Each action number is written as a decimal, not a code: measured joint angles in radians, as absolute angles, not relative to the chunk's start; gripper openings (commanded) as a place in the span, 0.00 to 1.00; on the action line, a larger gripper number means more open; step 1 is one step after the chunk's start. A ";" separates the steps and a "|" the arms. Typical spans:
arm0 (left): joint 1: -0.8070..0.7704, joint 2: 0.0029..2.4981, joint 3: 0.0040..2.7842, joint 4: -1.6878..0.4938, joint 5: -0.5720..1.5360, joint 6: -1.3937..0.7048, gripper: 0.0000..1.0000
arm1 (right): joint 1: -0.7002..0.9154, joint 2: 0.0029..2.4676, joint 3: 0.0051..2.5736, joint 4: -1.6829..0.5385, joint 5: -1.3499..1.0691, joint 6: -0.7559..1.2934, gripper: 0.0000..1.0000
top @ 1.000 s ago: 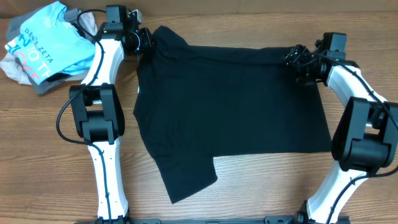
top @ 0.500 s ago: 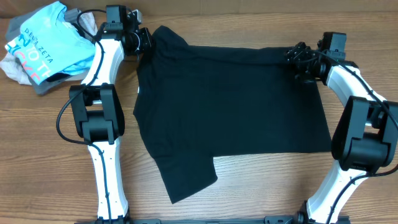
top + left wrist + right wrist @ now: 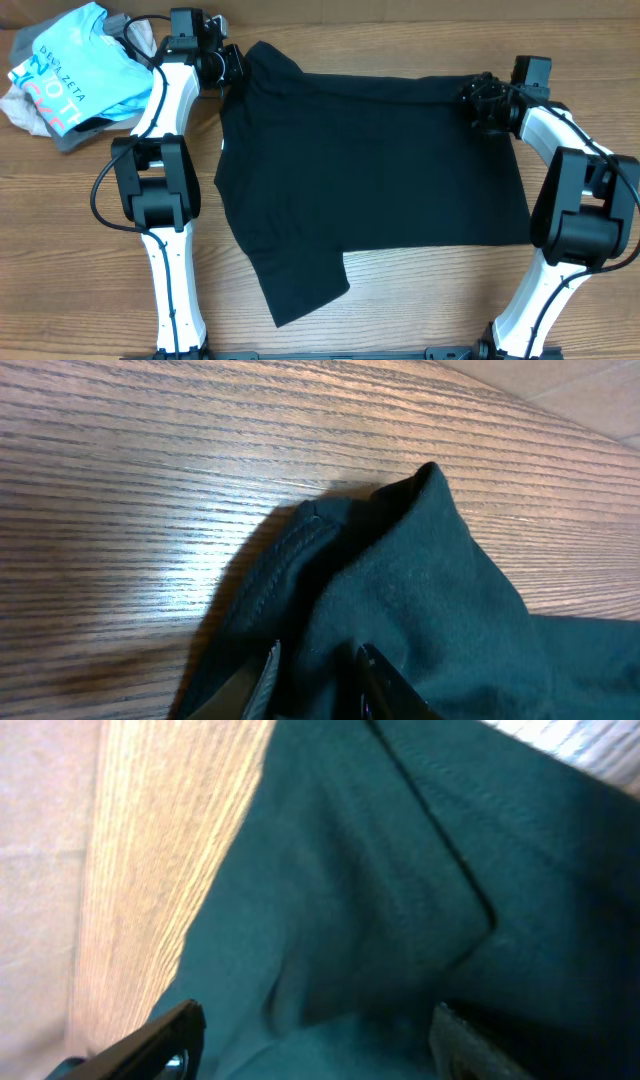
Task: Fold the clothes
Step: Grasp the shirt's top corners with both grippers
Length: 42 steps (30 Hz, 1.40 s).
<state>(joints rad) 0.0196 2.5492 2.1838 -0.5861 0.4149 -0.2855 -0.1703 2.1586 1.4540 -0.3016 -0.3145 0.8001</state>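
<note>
As the black clothes (image 3: 370, 170) lie spread flat on the tabletop (image 3: 400, 320) between both hands | left hand (image 3: 232, 68): part open around a stitched corner | right hand (image 3: 478, 100): fingers apart, cloth beneath and between them | handling: soft, light, limp, probably sags; take hemmed corners.
</note>
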 measured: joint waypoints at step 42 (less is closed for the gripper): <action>0.020 2.549 2.184 -0.582 0.415 -0.289 0.25 | -0.170 2.165 1.454 -0.247 -0.179 0.812 0.04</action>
